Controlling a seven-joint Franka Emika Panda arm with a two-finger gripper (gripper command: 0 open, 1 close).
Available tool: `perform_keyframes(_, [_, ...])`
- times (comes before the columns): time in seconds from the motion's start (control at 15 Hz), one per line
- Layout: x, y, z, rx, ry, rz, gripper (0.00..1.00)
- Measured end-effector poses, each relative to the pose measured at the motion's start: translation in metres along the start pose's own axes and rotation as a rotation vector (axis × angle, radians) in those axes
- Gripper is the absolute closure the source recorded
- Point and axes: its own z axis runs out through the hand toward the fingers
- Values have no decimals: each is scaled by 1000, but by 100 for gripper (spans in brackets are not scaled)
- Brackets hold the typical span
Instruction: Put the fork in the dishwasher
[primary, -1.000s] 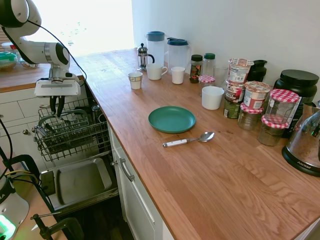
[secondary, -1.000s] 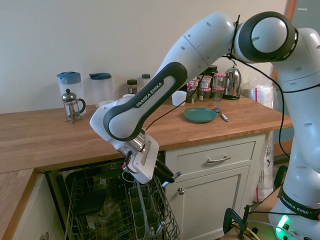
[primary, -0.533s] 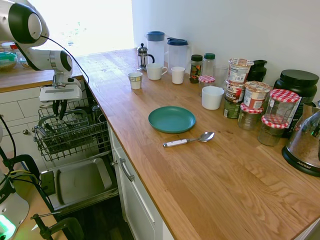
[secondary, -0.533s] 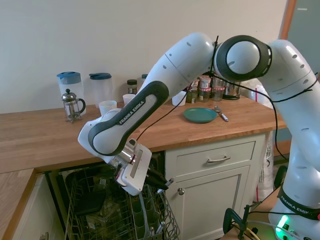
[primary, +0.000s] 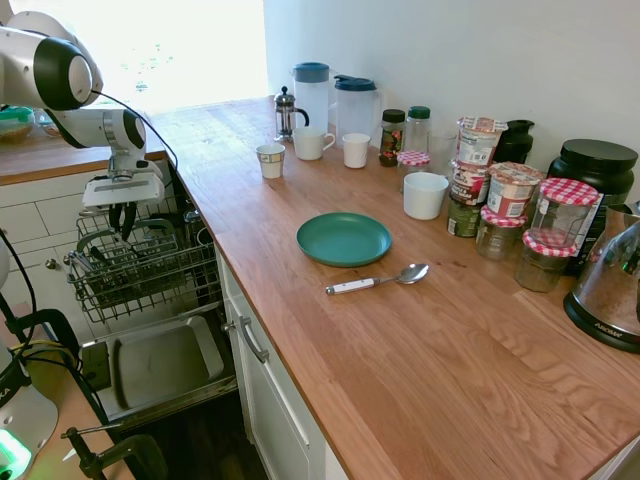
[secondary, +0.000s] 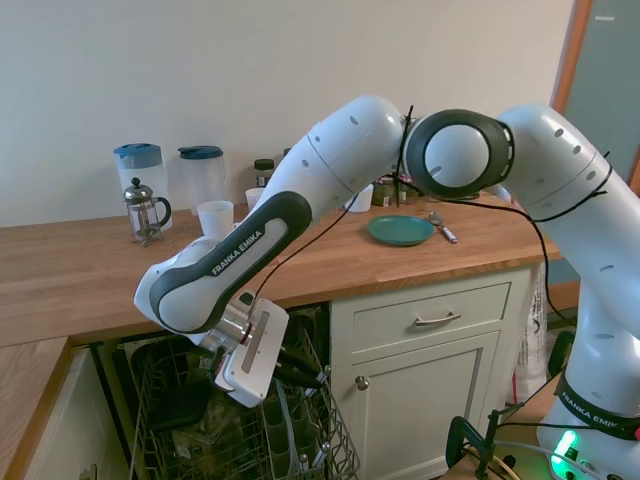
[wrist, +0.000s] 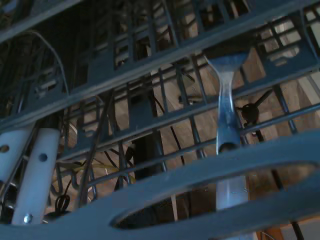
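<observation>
Hovering: gripper (primary: 120, 222) hangs just above the wire rack (primary: 150, 268) of the open dishwasher (primary: 160, 365), at 9 o'clock from the teal plate (primary: 343, 238).
Jaws: nearly closed; cannot tell whether they hold anything.
Fork: fork (wrist: 227, 115) shows only in the wrist view, close against the rack's grid.
Counter: spoon (primary: 376, 280) lies at 5 o'clock of the plate.

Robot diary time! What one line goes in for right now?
phase: placing | claw: low over dishwasher rack | fork: shows in wrist view, among rack wires | teal plate, spoon: on counter | done: cannot tell
</observation>
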Motion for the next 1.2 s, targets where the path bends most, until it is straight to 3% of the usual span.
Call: perform_keyframes(1.2, [-1, 11, -27, 30, 28, 22, 0])
